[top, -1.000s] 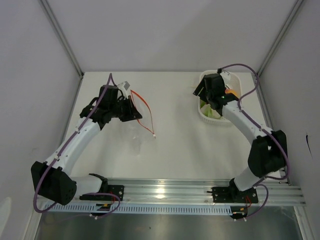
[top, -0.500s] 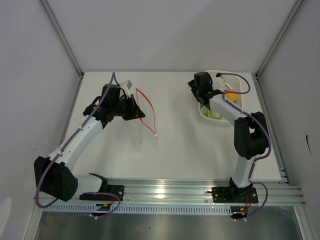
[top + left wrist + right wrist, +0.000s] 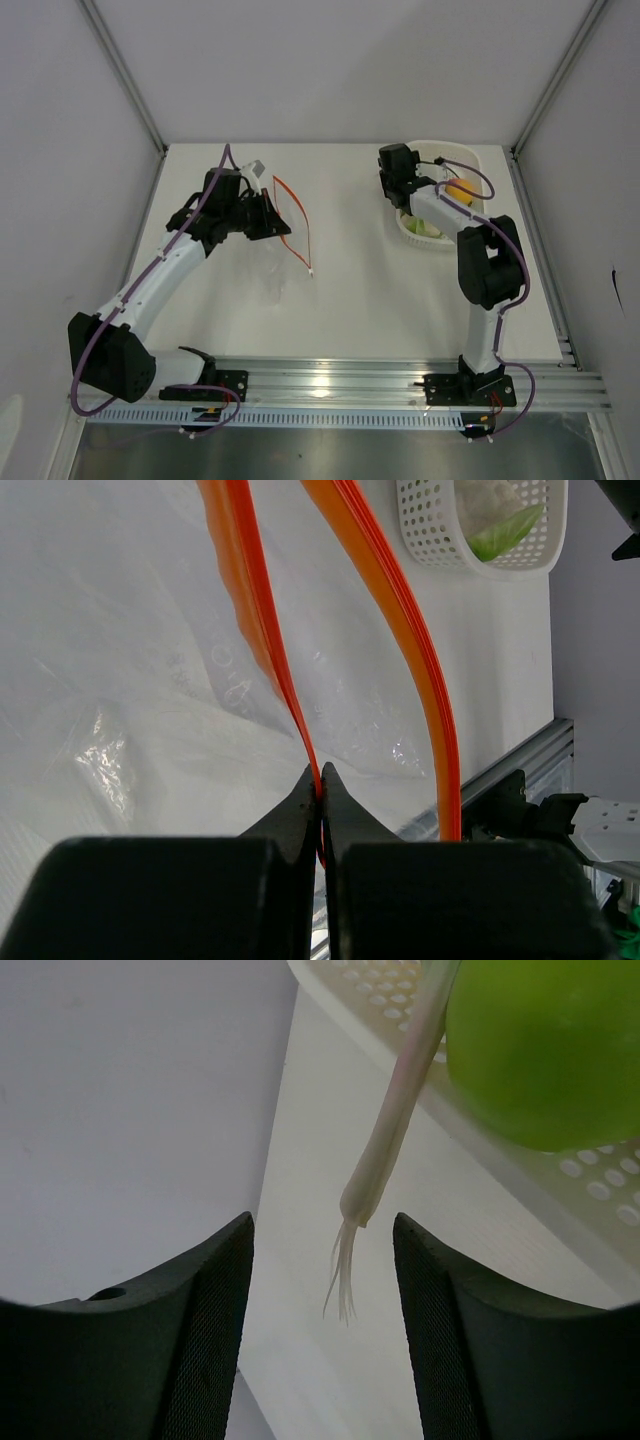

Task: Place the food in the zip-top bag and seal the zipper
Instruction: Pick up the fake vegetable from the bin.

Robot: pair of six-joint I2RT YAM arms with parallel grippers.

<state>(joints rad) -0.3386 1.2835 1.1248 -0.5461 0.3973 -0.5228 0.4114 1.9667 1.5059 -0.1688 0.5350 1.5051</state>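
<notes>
Right arm has folded back by the basket (image 3: pixel 560 1200) | right gripper (image 3: pixel 322 1250) agape, empty | left gripper (image 3: pixel 321 776) pinching the zipper (image 3: pixel 255 630) | I'd centre on the green stalk (image 3: pixel 395 1120) before closing.

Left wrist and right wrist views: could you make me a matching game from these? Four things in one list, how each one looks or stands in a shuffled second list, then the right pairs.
Things:
1. left gripper
2. right gripper
3. zipper
4. basket

States:
A. wide open, gripping nothing
B. white, full of small holes
C. shut on a thin strip
D. red-orange, its two sides apart

Pairs: 1-C, 2-A, 3-D, 4-B
</notes>
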